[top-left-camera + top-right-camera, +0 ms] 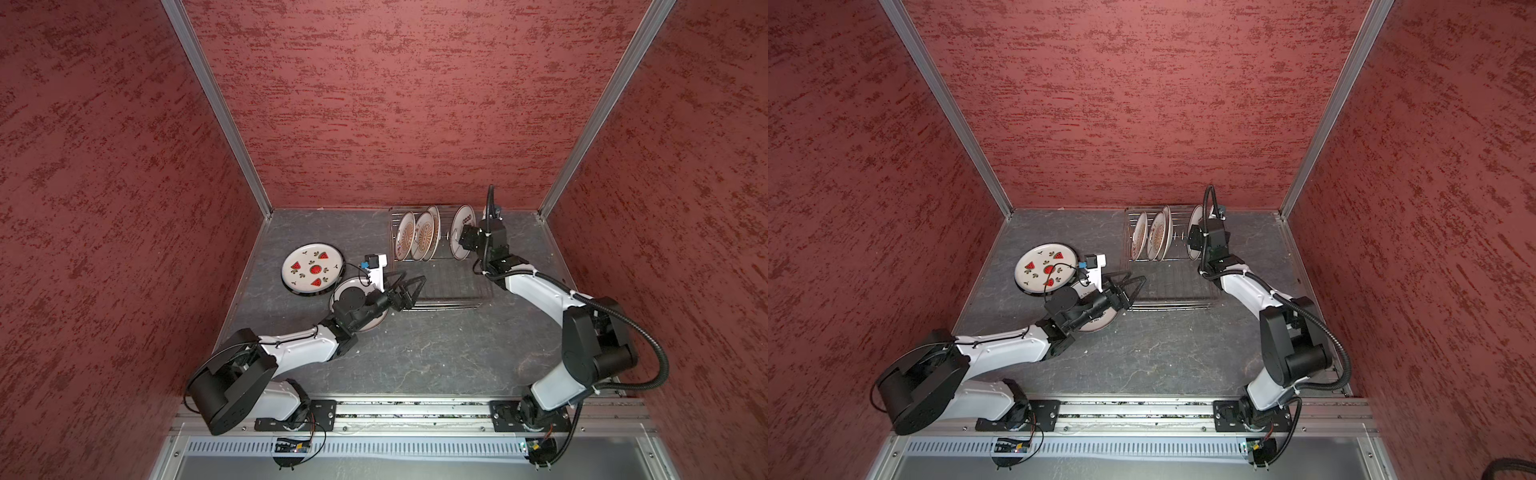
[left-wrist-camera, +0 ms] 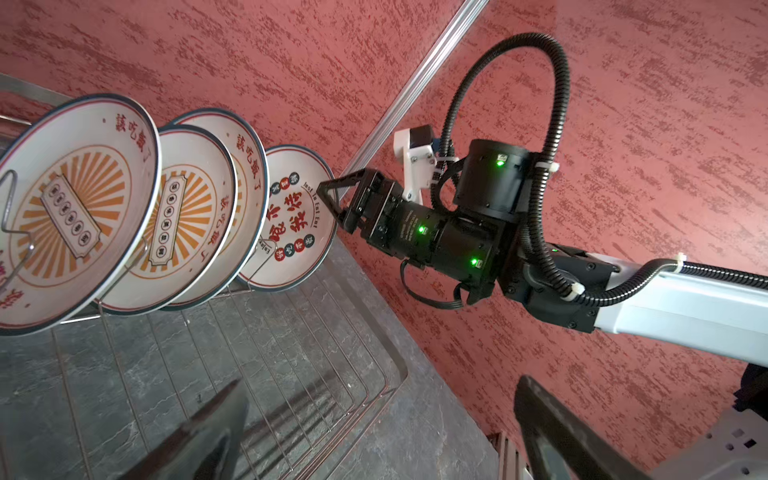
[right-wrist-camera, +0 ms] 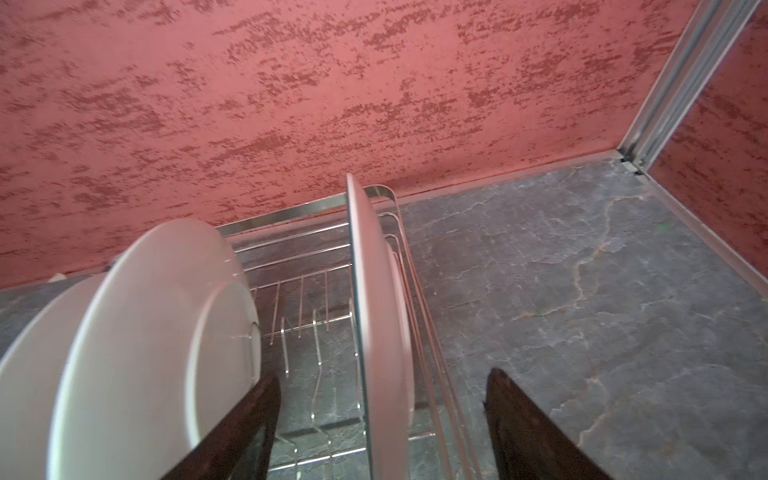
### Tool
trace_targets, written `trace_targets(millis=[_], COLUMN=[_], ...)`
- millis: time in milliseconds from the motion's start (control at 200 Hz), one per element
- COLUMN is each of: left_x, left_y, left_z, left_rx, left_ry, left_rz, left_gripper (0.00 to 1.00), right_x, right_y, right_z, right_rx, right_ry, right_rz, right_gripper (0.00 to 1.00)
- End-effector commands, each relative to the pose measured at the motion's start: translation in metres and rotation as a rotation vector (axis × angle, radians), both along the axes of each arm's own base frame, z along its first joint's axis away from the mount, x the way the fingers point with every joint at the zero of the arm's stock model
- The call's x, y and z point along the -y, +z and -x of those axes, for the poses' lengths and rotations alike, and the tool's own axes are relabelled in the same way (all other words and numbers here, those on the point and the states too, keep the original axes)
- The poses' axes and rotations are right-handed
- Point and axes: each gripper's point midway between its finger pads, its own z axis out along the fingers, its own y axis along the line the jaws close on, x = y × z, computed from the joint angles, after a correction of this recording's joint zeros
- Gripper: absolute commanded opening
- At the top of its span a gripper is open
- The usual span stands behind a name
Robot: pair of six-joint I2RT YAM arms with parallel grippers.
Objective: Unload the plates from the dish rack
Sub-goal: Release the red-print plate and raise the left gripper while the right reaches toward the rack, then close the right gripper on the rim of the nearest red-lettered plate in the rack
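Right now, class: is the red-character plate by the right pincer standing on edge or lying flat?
Standing on edge: the red-character plate leans in the dish rack, rim inside the open right pincer.

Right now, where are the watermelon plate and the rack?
watermelon plate (image 1: 312, 269): in a top view, the middle of its printed face.
rack (image 1: 453, 282): in a top view, its bare grid floor.

The plates (image 2: 83, 208) look glazed and glossy, smooth white ceramic. The rack (image 1: 449, 306) is shiny bare metal wire. The tabletop (image 1: 415, 357) is matt grey, stone-like; the walls (image 1: 374, 104) look like rough red plaster.
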Motion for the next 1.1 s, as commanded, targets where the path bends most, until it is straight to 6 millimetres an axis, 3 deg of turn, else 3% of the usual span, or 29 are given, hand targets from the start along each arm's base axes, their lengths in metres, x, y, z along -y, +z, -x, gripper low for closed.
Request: trace_targets(millis=[0, 296, 576, 726, 1092], left_x=[-0.009, -0.015, -0.018, -0.020, -0.029], left_y=[-0.003, -0.003, -0.004, -0.004, -0.006], left_z=[-0.006, -0.008, -0.007, -0.006, -0.002], left_rx=[0.000, -0.011, -0.014, -0.012, -0.011], left_ry=[0.073, 0.103, 0.109, 0.114, 0.136], left_rz=[-0.035, -0.032, -0.025, -0.025, -0.024], left_gripper=[0.99, 0.99, 0.99, 0.99, 0.99], right_x=[0.012, 0.015, 0.011, 0.005, 0.006], right_y=[0.005, -0.002, -0.004, -0.001, -0.004], right_z=[-0.009, -0.020, -0.024, -0.023, -0.024], right_rx=[-0.021, -0.065, -0.075, -0.062, -0.062], right_ry=[-0.062, -0.103, -0.143, -0.128, -0.168], right_rz=[0.070, 0.120, 0.215, 0.220, 0.288], right_gripper=[0.74, 0.51, 0.46, 0.34, 0.23])
